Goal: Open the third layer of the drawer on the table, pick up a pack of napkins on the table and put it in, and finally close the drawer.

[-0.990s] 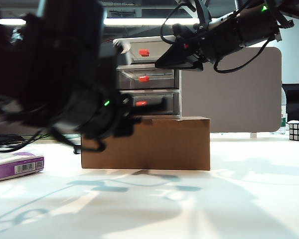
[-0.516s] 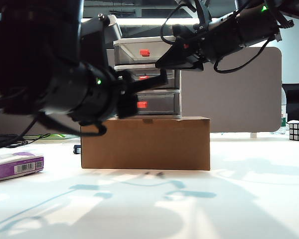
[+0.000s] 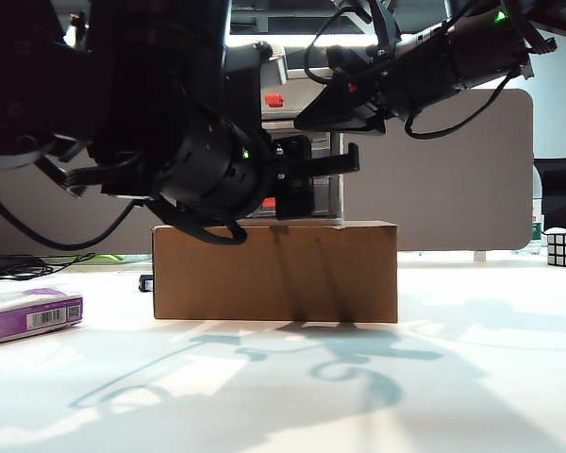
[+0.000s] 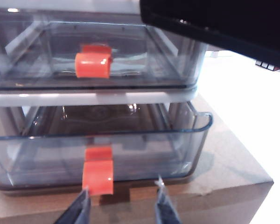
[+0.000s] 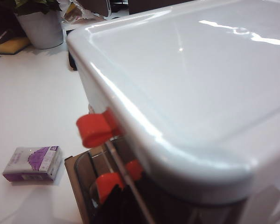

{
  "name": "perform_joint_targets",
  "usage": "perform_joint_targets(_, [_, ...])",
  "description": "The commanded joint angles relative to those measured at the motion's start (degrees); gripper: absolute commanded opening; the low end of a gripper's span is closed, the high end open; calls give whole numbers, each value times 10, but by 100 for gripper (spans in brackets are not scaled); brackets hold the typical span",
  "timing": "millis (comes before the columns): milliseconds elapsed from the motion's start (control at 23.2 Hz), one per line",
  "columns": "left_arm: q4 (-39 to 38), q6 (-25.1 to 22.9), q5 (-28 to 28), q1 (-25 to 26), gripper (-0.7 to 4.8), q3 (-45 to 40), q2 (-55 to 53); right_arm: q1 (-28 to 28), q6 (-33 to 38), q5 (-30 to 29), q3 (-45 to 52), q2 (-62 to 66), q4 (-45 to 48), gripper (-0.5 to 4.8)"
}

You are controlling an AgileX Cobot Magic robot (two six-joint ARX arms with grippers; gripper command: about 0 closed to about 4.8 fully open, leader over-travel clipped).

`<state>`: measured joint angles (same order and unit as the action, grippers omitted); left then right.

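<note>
Left gripper (image 4: 121, 207) jaws apart, just off the red handle (image 4: 98, 176) of the pulled-out third layer (image 4: 102, 149). Right gripper (image 3: 344, 109) above the drawer (image 5: 186, 93), jaws shut. Napkins (image 3: 30, 312) far left on table (image 3: 472, 377).

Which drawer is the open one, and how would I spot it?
Find the brown cardboard box on the white table; a little cabinet sits on top. The bottom drawer is pulled out, unlike the one above, and the left gripper is open by its red handle.
</note>
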<state>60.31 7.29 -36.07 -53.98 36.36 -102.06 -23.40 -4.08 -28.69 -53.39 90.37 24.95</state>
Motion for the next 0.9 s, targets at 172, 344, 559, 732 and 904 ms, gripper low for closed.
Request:
perform_joint_targets(172, [-2, -3, -35, 2, 166, 3, 2, 0, 2, 0, -3, -2, 4, -6])
perform_joint_targets(344, [-2, -4, -37, 6, 166, 3, 2, 0, 2, 0, -3, -2, 2, -6])
perform_joint_targets(559, [2, 2, -36, 13, 166, 3, 2, 0, 2, -9, -3, -2, 2, -6])
perform_joint_targets(732, [2, 2, -22, 21, 165, 3, 1, 0, 2, -9, -3, -2, 2, -6])
perform_joint_targets(904, [2, 2, -10, 21, 165, 5, 1, 0, 2, -9, -3, -2, 2, -6])
